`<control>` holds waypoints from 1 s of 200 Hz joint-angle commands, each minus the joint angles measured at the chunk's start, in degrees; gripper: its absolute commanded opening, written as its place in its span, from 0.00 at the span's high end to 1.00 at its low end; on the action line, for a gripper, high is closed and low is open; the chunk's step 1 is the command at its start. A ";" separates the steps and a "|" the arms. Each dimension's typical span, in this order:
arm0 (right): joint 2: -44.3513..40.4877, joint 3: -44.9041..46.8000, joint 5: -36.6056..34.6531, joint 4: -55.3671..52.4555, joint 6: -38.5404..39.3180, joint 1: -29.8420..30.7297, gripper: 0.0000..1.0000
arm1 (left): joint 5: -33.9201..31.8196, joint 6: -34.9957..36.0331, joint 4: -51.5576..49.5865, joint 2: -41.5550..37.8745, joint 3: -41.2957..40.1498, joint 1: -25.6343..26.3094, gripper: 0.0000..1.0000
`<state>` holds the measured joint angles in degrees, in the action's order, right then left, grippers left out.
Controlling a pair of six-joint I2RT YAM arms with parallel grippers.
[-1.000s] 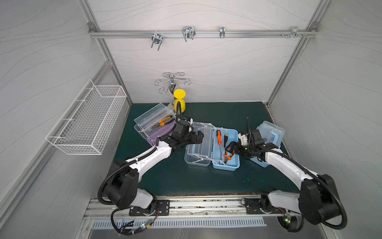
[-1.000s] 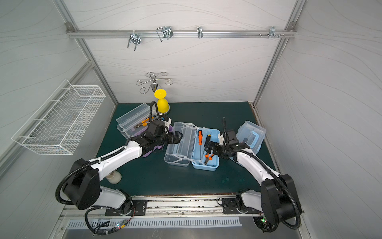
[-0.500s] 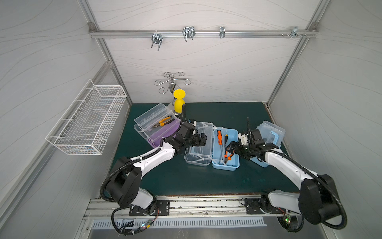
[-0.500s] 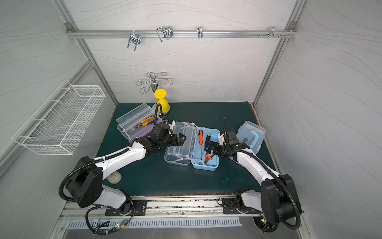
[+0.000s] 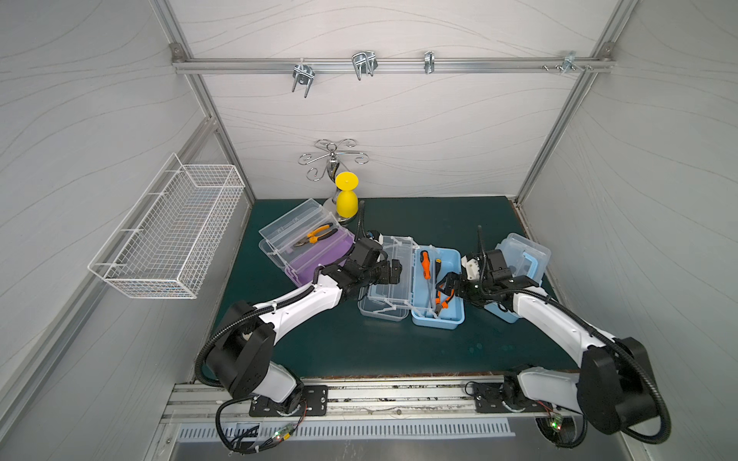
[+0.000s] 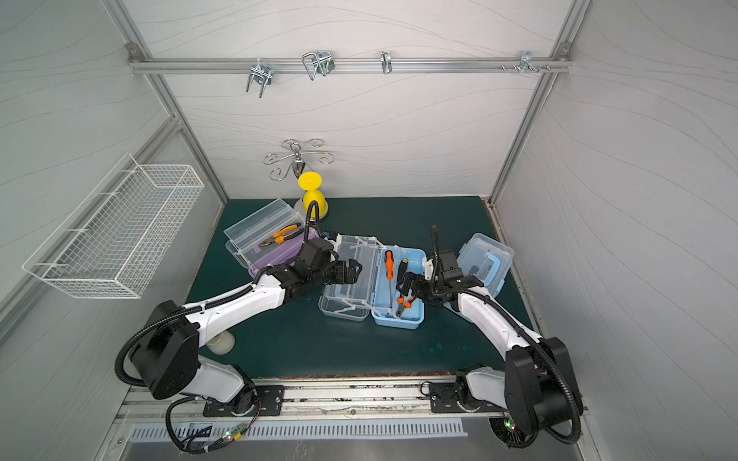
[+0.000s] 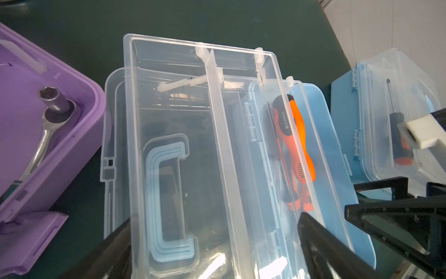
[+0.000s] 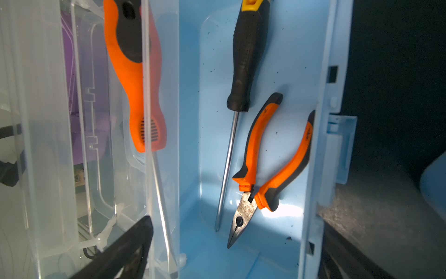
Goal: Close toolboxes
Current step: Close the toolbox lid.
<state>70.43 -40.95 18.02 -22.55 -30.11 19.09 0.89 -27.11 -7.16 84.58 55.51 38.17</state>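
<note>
Closing the open blue toolbox (image 5: 449, 261) beside the purple toolbox (image 5: 319, 259) looks in hand: left jaws spread astride its clear tray (image 5: 400, 249), right jaws open above its pliers (image 8: 255, 145); next, fold the tray over.

A white wire basket (image 5: 167, 227) hangs on the left wall. At the back of the dark green counter (image 5: 439, 215) stands a silver hook stand (image 5: 331, 159) — a yellow goblet (image 5: 346, 199) upside down just before it. Metal hooks (image 5: 363, 66) sit on the rail (image 5: 479, 68) overhead.
</note>
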 commanded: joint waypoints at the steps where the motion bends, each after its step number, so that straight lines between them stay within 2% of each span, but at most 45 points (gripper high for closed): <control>1: -1.09 -0.73 5.44 3.12 0.14 0.60 0.01 | 8.03 -0.04 4.16 -1.95 3.51 3.05 0.01; 103: -1.02 -2.06 9.37 0.31 0.06 0.62 0.01 | 7.73 0.71 3.52 -2.40 3.03 3.37 0.01; 133: -0.90 -3.26 7.42 -2.72 -1.14 0.55 0.01 | 6.99 1.08 3.31 -2.66 2.68 3.40 0.01; 200: 0.42 -3.12 9.72 0.94 -5.13 0.42 0.01 | 7.27 0.83 4.01 -2.93 1.58 3.40 0.01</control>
<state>70.46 -42.26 21.34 -25.69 -33.69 18.79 3.05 -26.28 -6.98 82.85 55.51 40.18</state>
